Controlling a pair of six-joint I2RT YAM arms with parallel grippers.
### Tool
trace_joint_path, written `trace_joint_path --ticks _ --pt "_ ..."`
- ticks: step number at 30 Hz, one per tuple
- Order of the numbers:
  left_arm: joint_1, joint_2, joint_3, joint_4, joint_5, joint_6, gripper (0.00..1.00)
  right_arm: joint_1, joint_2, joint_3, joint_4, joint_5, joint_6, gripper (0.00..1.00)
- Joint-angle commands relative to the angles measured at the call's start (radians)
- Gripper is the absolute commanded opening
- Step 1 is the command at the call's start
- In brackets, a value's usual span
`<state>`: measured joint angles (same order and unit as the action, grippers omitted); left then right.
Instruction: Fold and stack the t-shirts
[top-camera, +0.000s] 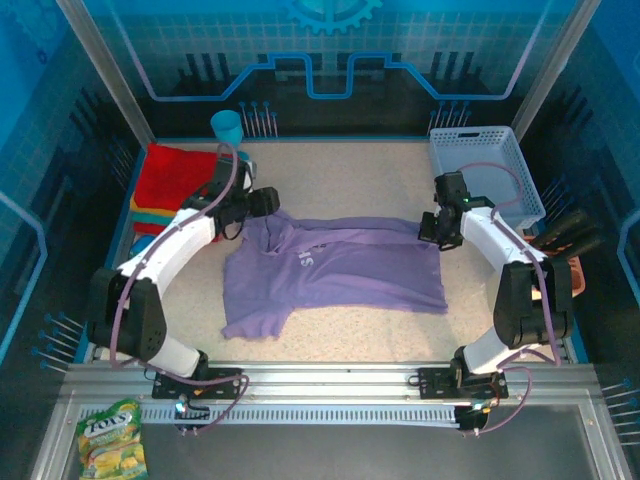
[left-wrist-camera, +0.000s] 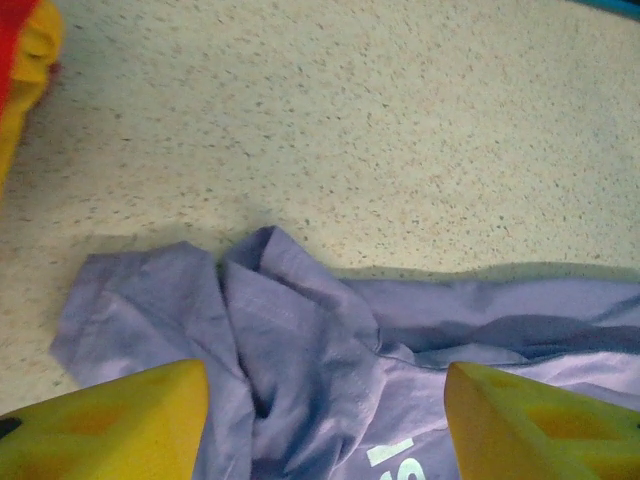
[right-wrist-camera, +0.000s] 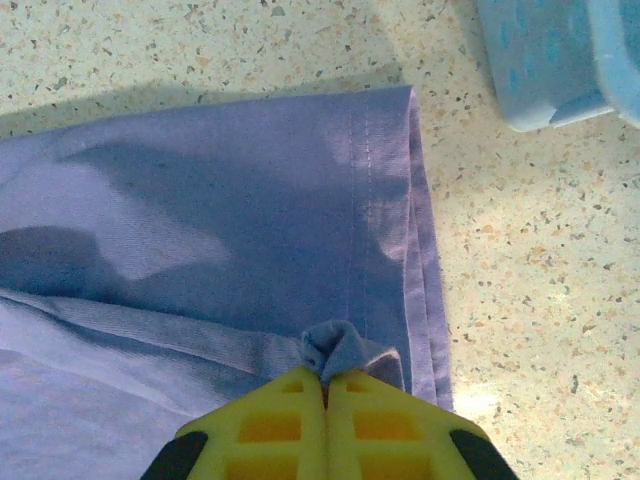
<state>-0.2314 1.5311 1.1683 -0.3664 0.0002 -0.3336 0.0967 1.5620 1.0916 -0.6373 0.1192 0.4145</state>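
Folding the tee (top-camera: 340, 265), spread mid-frame in the top view; right gripper (right-wrist-camera: 325, 378) clamped on its hem; left gripper (left-wrist-camera: 322, 385) spread wide over the collar end, probably needing to pinch there next.

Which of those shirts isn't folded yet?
The lavender-purple cloth t-shirt, lying spread out across the middle of the table. The red t-shirt and yellow-orange t-shirt are folded in a pile at the left.
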Motion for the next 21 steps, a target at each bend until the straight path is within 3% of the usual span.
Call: trace_joint_path --ticks 1,5,15,21 --pt "-0.003 0.100 0.063 -0.108 0.066 0.028 0.62 -0.017 -0.028 -0.010 -0.005 -0.006 -0.002 0.00" --pt "-0.035 0.165 0.108 -0.115 0.064 0.014 0.61 -0.020 -0.028 -0.004 -0.004 -0.015 -0.003 0.00" --pt "-0.145 0.356 0.256 -0.265 -0.083 -0.077 0.58 -0.021 -0.019 0.004 -0.005 -0.035 -0.007 0.00" --pt "-0.151 0.434 0.325 -0.312 -0.107 -0.104 0.32 -0.022 -0.026 0.002 -0.004 -0.033 -0.007 0.00"
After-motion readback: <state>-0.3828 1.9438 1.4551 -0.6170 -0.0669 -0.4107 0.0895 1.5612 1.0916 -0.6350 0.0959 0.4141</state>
